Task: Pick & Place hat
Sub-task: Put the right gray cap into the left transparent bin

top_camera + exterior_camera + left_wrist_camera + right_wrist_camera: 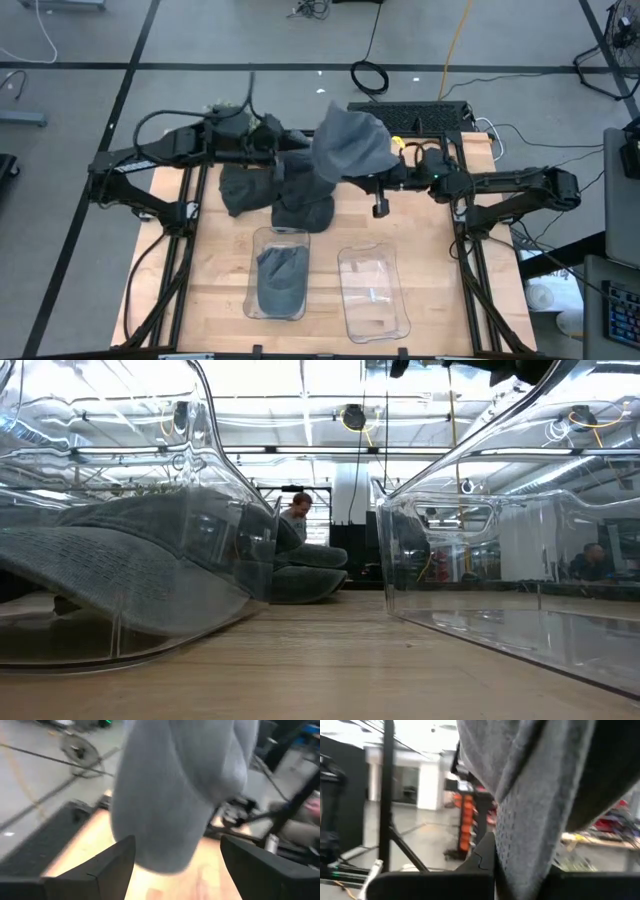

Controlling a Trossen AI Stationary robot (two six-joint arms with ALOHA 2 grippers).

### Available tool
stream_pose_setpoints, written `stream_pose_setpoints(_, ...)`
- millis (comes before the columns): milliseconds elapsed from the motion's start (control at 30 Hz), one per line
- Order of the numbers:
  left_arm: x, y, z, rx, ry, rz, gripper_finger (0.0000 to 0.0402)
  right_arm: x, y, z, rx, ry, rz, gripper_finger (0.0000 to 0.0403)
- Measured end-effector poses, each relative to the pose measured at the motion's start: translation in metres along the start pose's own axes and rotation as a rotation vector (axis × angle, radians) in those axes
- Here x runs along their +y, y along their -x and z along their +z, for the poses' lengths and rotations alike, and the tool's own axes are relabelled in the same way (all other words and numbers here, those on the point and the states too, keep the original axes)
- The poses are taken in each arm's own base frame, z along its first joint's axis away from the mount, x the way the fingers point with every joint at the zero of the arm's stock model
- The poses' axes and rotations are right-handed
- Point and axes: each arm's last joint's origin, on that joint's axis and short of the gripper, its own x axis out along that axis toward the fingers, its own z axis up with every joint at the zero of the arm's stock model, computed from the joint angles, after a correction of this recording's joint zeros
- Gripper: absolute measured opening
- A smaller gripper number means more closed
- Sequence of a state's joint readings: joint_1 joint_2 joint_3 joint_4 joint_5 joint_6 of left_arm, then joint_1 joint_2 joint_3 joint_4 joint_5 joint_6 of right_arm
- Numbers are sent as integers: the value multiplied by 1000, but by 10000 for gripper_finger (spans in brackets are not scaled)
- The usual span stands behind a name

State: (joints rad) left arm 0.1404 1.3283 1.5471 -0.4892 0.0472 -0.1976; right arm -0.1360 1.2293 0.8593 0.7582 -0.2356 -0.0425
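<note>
Grey floor (200, 30) with black tape lines, coiled cables, bright ceiling lights (330, 380) (overhead strips)

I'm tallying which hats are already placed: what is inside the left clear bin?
A grey hat lies inside the left clear bin, brim showing through the wall in the low view. Whether anything lies beneath it cannot be seen; the hat covers the bin floor.

The raised hat (348, 145) is plain grey, its fabric dotted with fine perforations. The hats (275, 195) on the pale wooden table (420, 240) are darker grey. Both trays (373, 290) are clear plastic. The arms are black.
</note>
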Motion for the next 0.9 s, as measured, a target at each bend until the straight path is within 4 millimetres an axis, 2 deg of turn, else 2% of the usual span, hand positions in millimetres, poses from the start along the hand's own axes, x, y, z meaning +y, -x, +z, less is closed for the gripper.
stream_pose_setpoints(300, -4, -24, 0, -34, -11, -58, 299, 14, -2, 4, -33, -66, 104, 0)
stream_pose_setpoints(567, -5, -21, 1, -44, -46, -75, 294, 32, -4, 1, -2, -96, 187, 0)
stream_pose_setpoints(800, -4, -18, 3, -61, -53, -72, 294, 36, -5, -2, 33, -112, 212, 0)
stream_pose_setpoints(900, -6, -17, 3, -57, -47, -128, 295, 37, -4, -2, 33, -117, 234, 0)
